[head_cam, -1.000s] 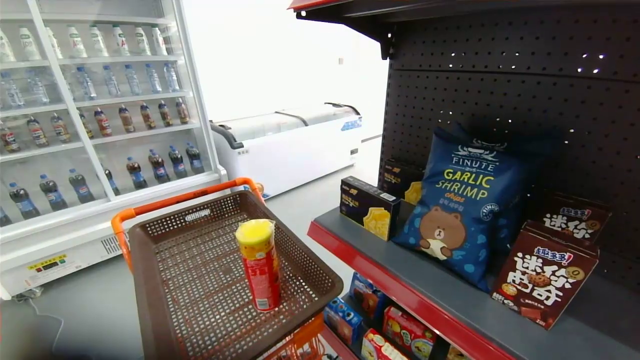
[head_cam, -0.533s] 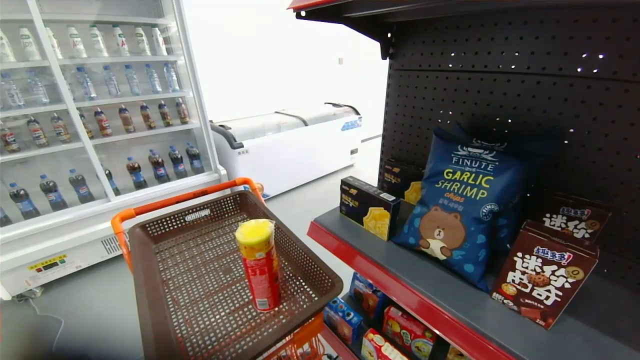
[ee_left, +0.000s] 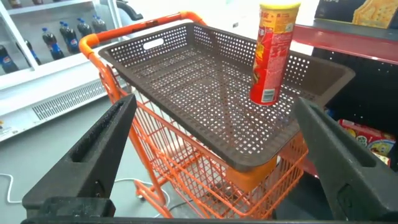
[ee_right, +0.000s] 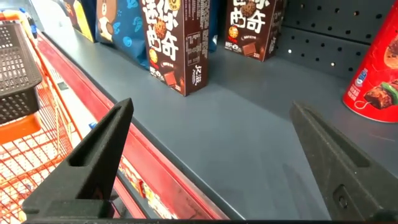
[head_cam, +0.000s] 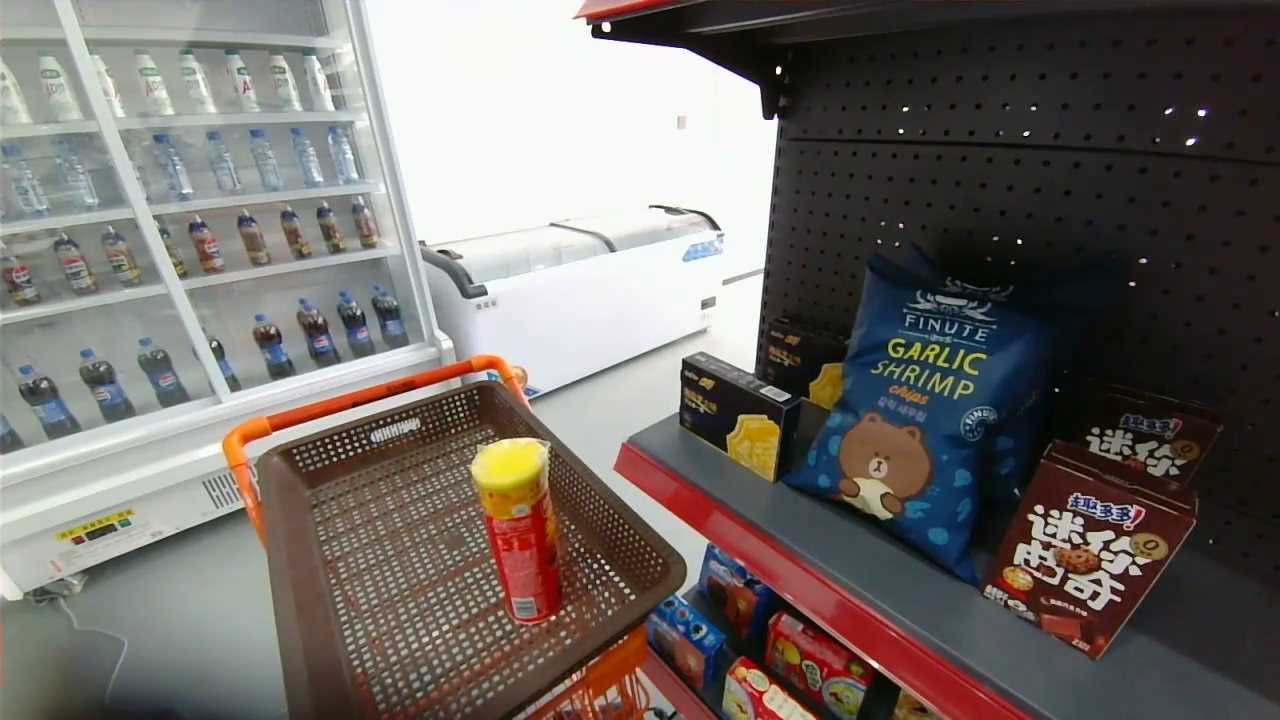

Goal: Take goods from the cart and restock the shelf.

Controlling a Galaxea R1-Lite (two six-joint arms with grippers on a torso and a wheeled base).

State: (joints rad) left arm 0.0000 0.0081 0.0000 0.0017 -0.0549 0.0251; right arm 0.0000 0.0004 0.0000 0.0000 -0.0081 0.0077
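A red chips can with a yellow lid [head_cam: 517, 530] [ee_left: 272, 52] stands upright in the brown basket [head_cam: 320, 560] [ee_left: 186, 74] on top of the orange cart [head_cam: 360, 398]. My left gripper [ee_left: 214, 155] is open, held short of the basket's near side, with the can well beyond its fingers. To the right is the grey shelf with a red front edge [head_cam: 800, 560] [ee_right: 236, 143]. My right gripper [ee_right: 211, 155] is open over bare shelf board, holding nothing.
On the shelf stand black boxes [head_cam: 738, 414], a blue chips bag [head_cam: 925, 410] and brown cookie boxes [head_cam: 1090, 555] [ee_right: 175, 40]. A red can [ee_right: 376, 74] stands farther along. Snack boxes [head_cam: 790, 660] fill the lower shelf. Drink fridge [head_cam: 190, 230] and chest freezer [head_cam: 580, 290] stand behind.
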